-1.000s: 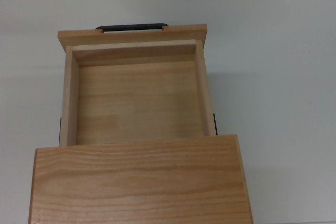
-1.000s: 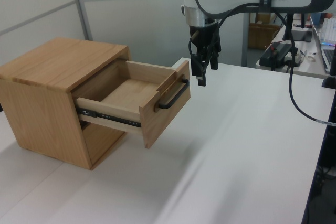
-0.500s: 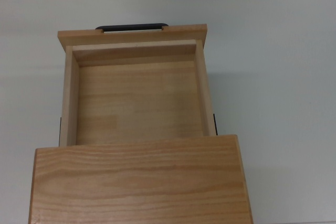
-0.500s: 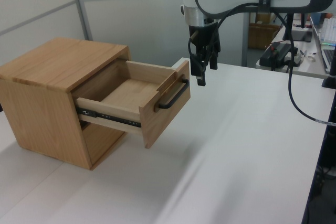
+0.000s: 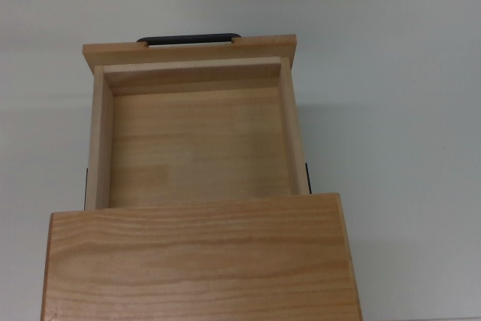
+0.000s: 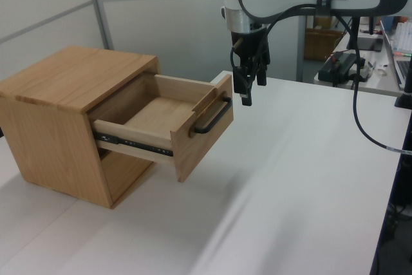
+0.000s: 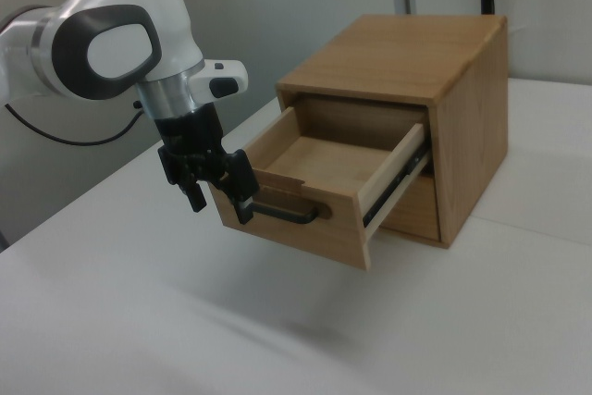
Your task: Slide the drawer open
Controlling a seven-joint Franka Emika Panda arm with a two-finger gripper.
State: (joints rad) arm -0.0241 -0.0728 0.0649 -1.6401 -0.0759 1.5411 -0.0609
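Note:
The drawer (image 5: 195,140) is a light wood tray, pulled well out of its wooden cabinet (image 5: 199,257) and empty inside. Its black bar handle (image 5: 188,38) runs along the front panel (image 6: 203,134). In the left view my gripper (image 6: 253,90) hangs just above and to the right of the handle (image 6: 212,118), apart from it. The right view has the gripper (image 7: 220,208) at the left end of the handle (image 7: 282,214), fingers spread and open, holding nothing. The gripper does not appear in the top view.
The cabinet stands on a white table (image 6: 290,178) with wide bare surface in front of the drawer. Black slide rails (image 6: 132,143) show on the drawer's side. A cable (image 6: 364,127) hangs from the arm, and desks with equipment (image 6: 347,62) stand behind.
The gripper has not moved. The drawer has not moved.

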